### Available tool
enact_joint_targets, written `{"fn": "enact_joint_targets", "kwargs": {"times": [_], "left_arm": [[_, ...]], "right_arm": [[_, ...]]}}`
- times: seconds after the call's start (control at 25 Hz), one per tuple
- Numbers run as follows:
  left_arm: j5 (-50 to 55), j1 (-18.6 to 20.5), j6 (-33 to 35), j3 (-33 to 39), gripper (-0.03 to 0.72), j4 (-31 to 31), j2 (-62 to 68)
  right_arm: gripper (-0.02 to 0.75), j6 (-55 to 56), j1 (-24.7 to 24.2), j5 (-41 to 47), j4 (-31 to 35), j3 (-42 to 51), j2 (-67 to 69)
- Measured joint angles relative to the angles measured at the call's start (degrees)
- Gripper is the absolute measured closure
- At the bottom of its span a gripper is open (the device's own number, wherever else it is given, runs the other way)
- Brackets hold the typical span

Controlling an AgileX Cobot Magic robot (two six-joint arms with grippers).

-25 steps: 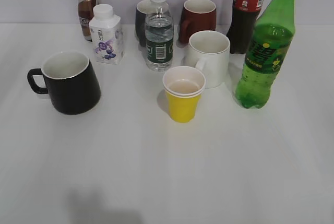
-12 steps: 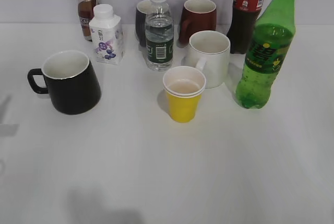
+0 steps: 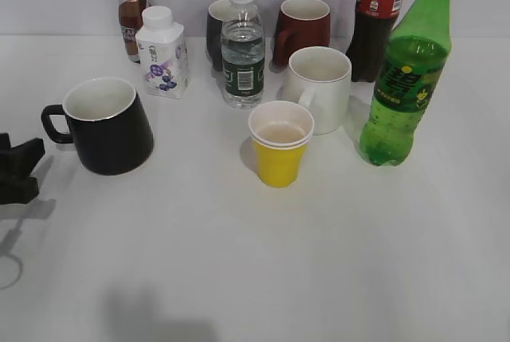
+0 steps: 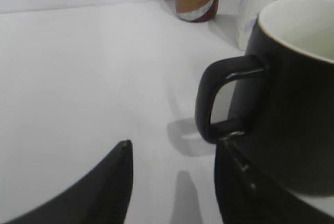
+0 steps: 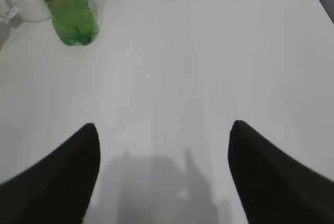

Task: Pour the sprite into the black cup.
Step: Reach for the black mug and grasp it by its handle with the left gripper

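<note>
New since 0.5 s ago: left gripper now in ext. view at left edge, just left of black cup; before, only its shadow there. Everything else on table unmoved.

Left gripper open, holding nothing; in wrist view fingers spread, cup handle close ahead, between them and a bit to the right, not touched. Cup upright, handle to the left, at left side of table, inside off-white, looks empty.

Right gripper open wide too, nothing between fingers, well above bare table at near right, well apart from sprite. Not seen in ext. view.

Sprite upright at right side, cap on, just right of white mug, cola btl behind it. Well apart from black cup.

Yellow paper cup in middle, just near of white mug. Far row, left to right: coffee btl, milk carton, dark mug behind water btl, red mug.
</note>
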Motion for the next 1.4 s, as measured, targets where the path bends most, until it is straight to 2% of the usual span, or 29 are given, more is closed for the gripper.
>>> {"fn": "enact_joint_targets", "kwargs": {"times": [0.36,0.84,1.08,1.4], "left_arm": [[-3.62,0.0,-5.35,-2.82,0.295,0.89,8.42],[-3.75,0.0,-8.23,-5.0,0.295,4.61,8.77],[-3.74,-0.13,-8.39,-5.69,0.297,4.37,8.39],[-3.7,-3.88,-7.83,-10.95,0.328,-0.62,9.9]], "right_arm": [[0.165,0.0,0.0,0.0,0.0,0.0,0.0],[0.165,0.0,0.0,0.0,-0.03,0.0,0.0],[0.165,0.0,0.0,0.0,-0.03,0.0,0.0],[0.165,0.0,0.0,0.0,-0.03,0.0,0.0]]}}
